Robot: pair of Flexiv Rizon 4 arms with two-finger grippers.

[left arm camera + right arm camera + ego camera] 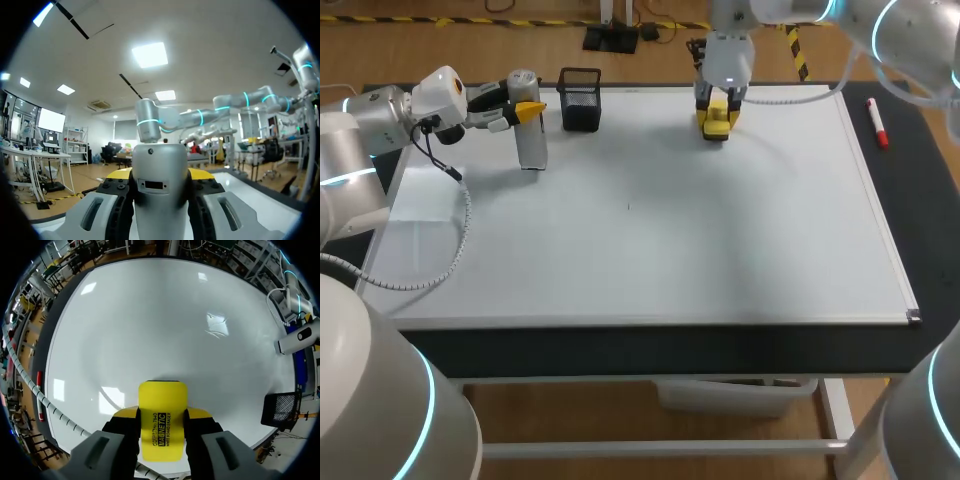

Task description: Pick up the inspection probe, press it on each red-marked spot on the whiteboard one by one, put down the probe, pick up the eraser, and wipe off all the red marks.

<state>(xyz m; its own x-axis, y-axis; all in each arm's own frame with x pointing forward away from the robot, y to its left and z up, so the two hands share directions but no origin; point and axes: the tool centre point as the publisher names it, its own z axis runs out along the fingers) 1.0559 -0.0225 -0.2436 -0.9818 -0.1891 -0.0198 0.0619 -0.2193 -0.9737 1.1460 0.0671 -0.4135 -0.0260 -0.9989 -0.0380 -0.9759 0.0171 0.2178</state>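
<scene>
Head view: a white rectangular whiteboard (640, 230) covers the table. At its ten o'clock, the left gripper (529, 108) is clamped on the upright silver cylindrical inspection probe (528, 140). At one o'clock, the right gripper (718, 105) grips the yellow block eraser (717, 122) by the board's far edge.

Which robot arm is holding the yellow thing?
The right arm's tool clamps the yellow rectangular eraser. The left arm's tool clamps a grey cylindrical probe instead.

A black mesh cup (580, 100) stands upright, well apart from a red-capped marker (877, 123) lying flat.
</scene>
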